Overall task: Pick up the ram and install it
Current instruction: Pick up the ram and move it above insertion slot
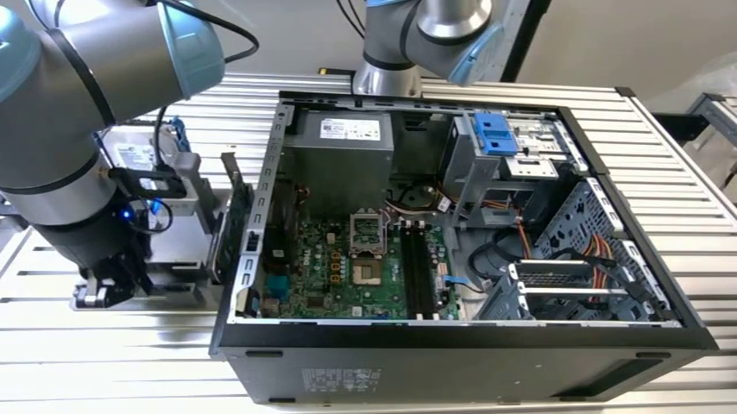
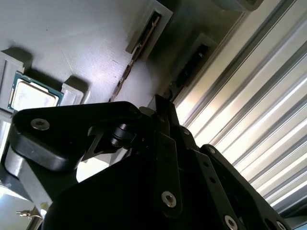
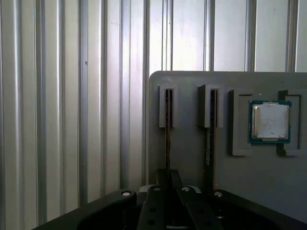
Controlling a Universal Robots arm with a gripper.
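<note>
Low over a grey moulded plastic tray [image 3: 192, 158], the black metal gripper [image 3: 169, 173] has its tips pinched together on the thin, dark ram stick [image 3: 167, 143]. The stick stands on edge in a slotted holder, w/ a 2nd dark stick [image 3: 210, 139] in the next slot. A square silver-lidded processor chip [image 3: 270, 120] sits in a recess nearby. The tray rests on a ribbed, shiny aluminium tabletop [image 3: 72, 120]. An open black steel PC case [image 1: 461, 362] w/ a green motherboard [image 1: 334, 267] lies toward the exterior view's right.

A ribbed silver bench [image 1: 679, 181] spans the scene. Behind the bench stands a pale wall [image 1: 622, 39]. Bright light glares off the bench's slats in both wrist views.
</note>
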